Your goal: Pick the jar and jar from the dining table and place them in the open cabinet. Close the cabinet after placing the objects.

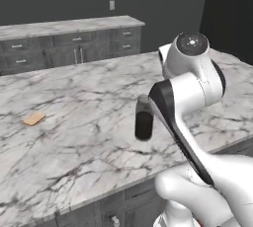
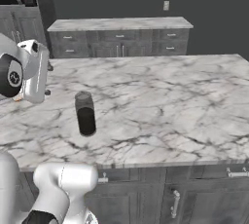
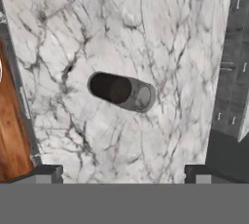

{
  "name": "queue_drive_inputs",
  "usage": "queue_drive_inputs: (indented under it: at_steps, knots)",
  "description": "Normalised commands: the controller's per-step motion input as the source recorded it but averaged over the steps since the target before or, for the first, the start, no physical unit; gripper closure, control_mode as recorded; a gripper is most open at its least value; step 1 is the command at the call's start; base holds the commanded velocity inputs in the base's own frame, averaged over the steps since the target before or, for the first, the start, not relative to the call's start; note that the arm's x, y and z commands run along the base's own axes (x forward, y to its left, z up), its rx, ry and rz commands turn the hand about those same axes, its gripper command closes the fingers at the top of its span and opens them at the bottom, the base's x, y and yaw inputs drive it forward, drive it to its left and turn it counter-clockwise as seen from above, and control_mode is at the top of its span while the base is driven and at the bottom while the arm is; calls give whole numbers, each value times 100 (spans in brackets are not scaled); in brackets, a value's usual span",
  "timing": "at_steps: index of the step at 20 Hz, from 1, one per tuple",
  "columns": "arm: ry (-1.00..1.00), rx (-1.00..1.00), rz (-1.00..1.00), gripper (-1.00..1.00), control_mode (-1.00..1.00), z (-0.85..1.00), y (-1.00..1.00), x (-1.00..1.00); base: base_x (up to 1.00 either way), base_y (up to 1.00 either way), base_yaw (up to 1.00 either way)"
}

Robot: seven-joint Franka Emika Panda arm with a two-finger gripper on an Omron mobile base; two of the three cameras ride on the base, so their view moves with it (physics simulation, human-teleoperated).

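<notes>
One jar (image 1: 144, 121), tall, cylindrical and of clear glass with dark brown contents, stands upright on the dining table (image 1: 74, 137), near its front edge. In the right base view the jar (image 2: 85, 114) stands just right of my arm's white wrist. The hand view looks aslant at the jar (image 3: 121, 91), which lies above and between my fingertips (image 3: 48, 173). My gripper (image 3: 122, 174) hangs open above the marble (image 3: 160, 33) with nothing between its fingers. No open cabinet is in view.
A flat tan cracker (image 1: 33, 118) lies on the table's left part. A marble counter on dark grey drawers (image 2: 121, 35) runs along the back wall. Wood floor (image 3: 12, 121) shows past the table's edge.
</notes>
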Motion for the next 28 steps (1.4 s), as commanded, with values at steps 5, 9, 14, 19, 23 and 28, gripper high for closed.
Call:
queue_drive_inputs:
  at_steps: [5,9,14,19,23,28]
  knots:
    - [18,7,0,-100,-100,-29,-17,24,0,0,0]
    - [14,2,0,-100,-100,-25,-2,34,0,0,0]
    - [5,4,1,-100,-100,-20,-14,29,0,0,0]
    - [0,9,6,-100,-100,-14,-36,18,0,0,0]
    - [1,7,6,-100,-100,-5,-24,22,0,0,0]
    - [4,1,0,-100,-100,-3,0,13,0,0,0]
